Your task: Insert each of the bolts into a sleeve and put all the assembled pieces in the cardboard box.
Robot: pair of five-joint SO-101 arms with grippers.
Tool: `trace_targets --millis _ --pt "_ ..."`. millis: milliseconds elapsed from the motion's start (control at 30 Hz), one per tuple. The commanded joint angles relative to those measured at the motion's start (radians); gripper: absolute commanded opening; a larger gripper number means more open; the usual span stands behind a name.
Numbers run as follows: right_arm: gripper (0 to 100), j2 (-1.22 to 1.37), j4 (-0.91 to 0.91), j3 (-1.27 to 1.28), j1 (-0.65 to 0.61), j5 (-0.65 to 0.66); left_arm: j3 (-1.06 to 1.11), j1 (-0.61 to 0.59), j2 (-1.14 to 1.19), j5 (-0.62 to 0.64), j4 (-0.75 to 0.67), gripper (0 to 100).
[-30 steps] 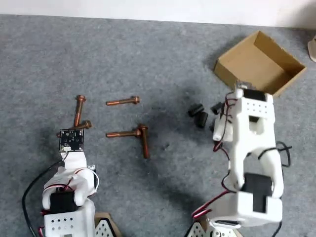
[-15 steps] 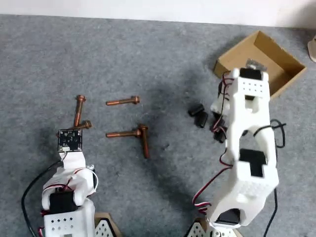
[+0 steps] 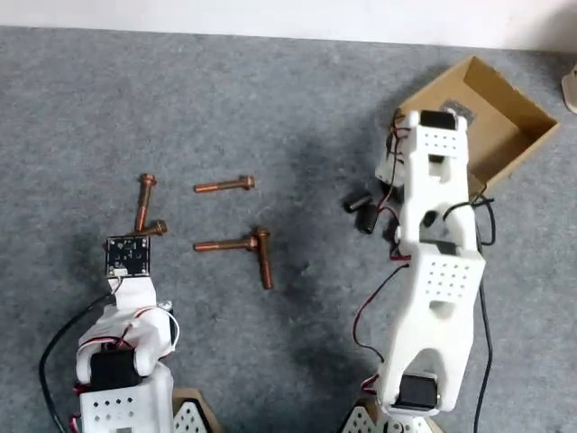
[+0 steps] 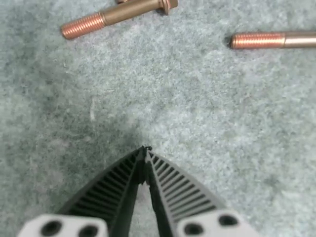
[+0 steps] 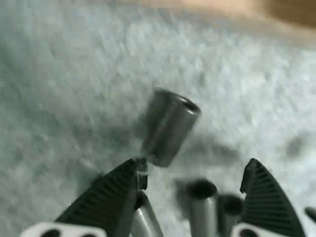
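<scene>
Between our right fingers (image 5: 112,197), which we are holding spread wide apart, several sleeves are lying on the grey, carpet-like counter (image 5: 59,74). One sleeve (image 5: 170,126), a short dark metal tube with an open bore, is leaning tilted just beyond the fingertips, its lower end close against the tip of one finger. Two more sleeves (image 5: 202,205) are sitting deeper in the gap between the fingers, showing us their hollow ends. Farther beyond the tips, the tan wall of the cardboard box (image 5: 232,7) is running across. From above, our right arm (image 3: 433,225) is stretching to the near corner of the box, and two sleeves (image 3: 359,200) are lying just beside it.

Our left fingers (image 4: 144,170) are pressing together, gripping nothing and pointing down at the counter. Ahead of those tips, well apart from them, two bolts are lying: one (image 4: 118,12) is showing a copper-coloured threaded shank and a flanged hex head, the other (image 4: 274,39) is showing its threaded end. From above, we are counting five copper bolts (image 3: 224,185), all lying loose on the counter, two of them touching at their heads in an L.
</scene>
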Motion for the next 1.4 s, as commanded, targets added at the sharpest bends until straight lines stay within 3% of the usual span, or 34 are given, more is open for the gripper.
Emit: trace_targets --millis 0,400,1000,1367 --pt "29.6 0.03 -0.005 -0.17 -0.008 -0.015 0.019 -0.007 0.002 -0.005 0.003 1" --pt "29.6 0.081 -0.005 -0.334 0.015 -0.161 0.019 -0.007 0.002 -0.005 0.003 1" --pt "29.6 0.14 0.044 -0.34 0.021 -0.62 0.019 -0.007 0.002 -0.003 0.003 1" --pt "29.6 0.231 0.038 -0.429 0.059 -0.631 0.019 -0.007 0.002 -0.003 0.003 1"
